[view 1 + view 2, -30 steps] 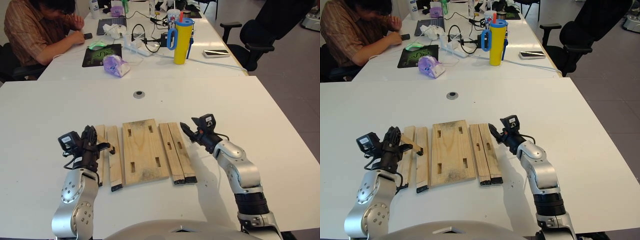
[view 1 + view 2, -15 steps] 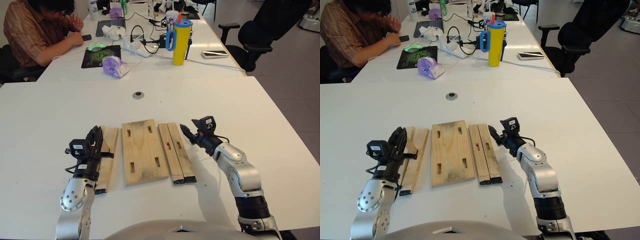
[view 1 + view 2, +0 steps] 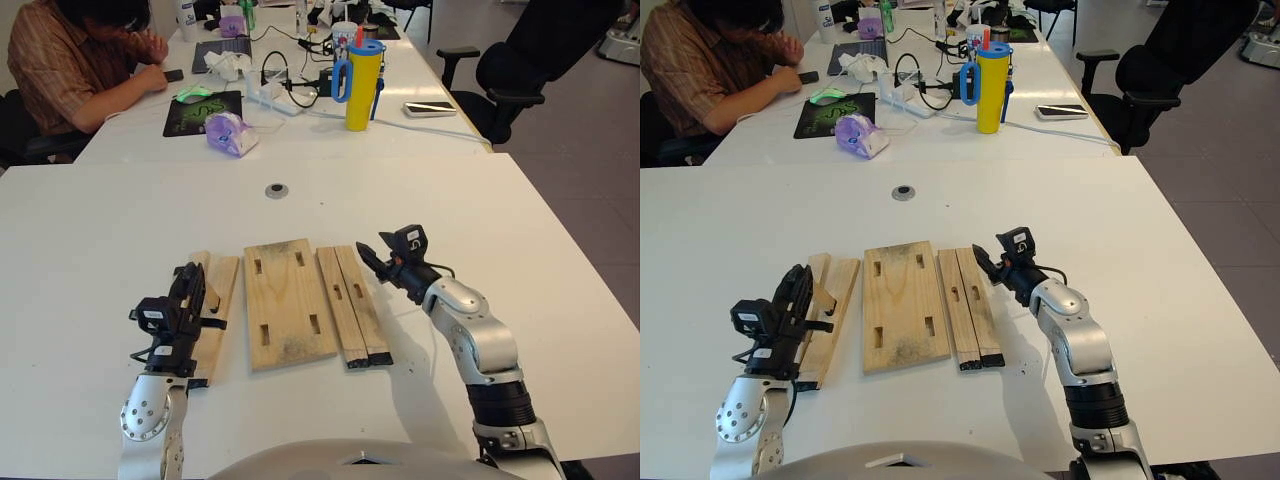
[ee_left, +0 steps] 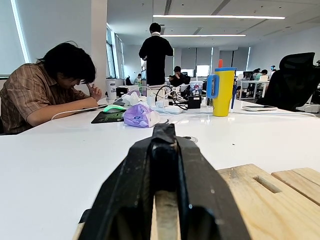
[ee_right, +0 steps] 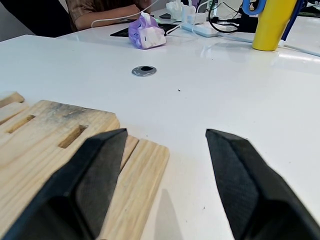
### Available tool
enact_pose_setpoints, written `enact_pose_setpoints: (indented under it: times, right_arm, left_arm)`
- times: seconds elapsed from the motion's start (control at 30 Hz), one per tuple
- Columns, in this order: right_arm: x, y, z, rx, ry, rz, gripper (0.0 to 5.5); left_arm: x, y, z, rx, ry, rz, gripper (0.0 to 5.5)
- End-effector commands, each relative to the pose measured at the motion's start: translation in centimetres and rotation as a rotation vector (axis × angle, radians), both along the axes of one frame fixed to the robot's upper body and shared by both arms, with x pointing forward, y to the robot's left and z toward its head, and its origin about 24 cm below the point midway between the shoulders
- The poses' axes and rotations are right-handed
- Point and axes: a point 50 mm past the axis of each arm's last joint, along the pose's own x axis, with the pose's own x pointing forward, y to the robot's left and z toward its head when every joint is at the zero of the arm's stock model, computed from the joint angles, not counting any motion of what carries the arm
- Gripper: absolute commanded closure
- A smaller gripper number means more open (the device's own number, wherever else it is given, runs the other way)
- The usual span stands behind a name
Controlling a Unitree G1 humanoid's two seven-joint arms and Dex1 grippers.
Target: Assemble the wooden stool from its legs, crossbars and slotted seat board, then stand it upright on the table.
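Stool parts lie unassembled on a white table (image 3: 90, 230), all flat but a short crossbar in the left gripper, their long axes running away from the robot. None is joined yet.

The slotted seat board (image 3: 288, 303), the widest piece, rests at the centre with four slots facing up. Just beside it on the robot's right lie the right-hand planks (image 3: 355, 305), a pair of slotted boards touching along their long edges. On the other side are the left-hand planks (image 3: 222, 290), set at a slight slant to the board, with a shorter end showing beyond them.

The left pincer (image 3: 190, 280) sits low over the left-hand planks with its fingers pressed together. In the wrist view a thin strip of wood runs up between them, so it appears to be pinching a short crossbar.

The right pincer (image 3: 370, 250) is spread wide and holds nothing. It hangs at the far end of the right-hand planks, which start just under it and run back toward the robot. The right arm is by far the nearer to that pair, so a grasp there would mean dropping across a plank's width, not along its length.

On a second table (image 3: 440, 125) behind stands a yellow tumbler (image 3: 363, 85) with a blue lid; its contents cannot be seen.
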Motion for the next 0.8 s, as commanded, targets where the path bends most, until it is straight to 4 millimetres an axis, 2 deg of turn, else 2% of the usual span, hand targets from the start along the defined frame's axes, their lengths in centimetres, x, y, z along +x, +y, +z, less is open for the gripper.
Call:
enact_pose_setpoints:
  times: [0.03, 0.07, 0.33, 0.5, 0.6, 0.73, 0.8]
  right_arm:
    - [0.5, 0.3, 0.2, -0.012, -0.019, -0.004, 2.59]
    - [0.6, 0.2, 0.2, -0.014, -0.02, -0.009, 2.59]
    - [0.9, -0.1, -0.8, -0.021, -0.017, -0.057, 2.59]
    - [1.4, 0.2, -0.7, 0.001, -0.035, -0.076, 2.59]
    - [1.6, 0.4, -0.9, 0.005, -0.039, -0.085, 2.59]
    - [1.9, 0.5, -1.0, 0.008, -0.045, -0.087, 2.59]
    - [2.0, 0.5, -0.9, 0.011, -0.053, -0.093, 2.59]
  left_arm:
    - [-0.5, 0.6, -3.8, 0.007, 0.262, 0.012, 5.08]
    - [-0.2, 0.7, -3.3, 0.018, 0.24, 0.01, 4.71]
    - [3.1, 0.5, 2.6, -0.039, 0.001, -0.029, 3.74]
    - [5.7, 0.2, 8.1, -0.074, -0.144, -0.041, 2.93]
    - [7.7, -0.1, 11.7, -0.095, -0.225, -0.048, 2.93]
    - [8.8, -0.8, 17.0, -0.118, -0.356, -0.056, 2.93]
    - [9.0, -0.7, 18.5, -0.123, -0.381, -0.045, 2.93]
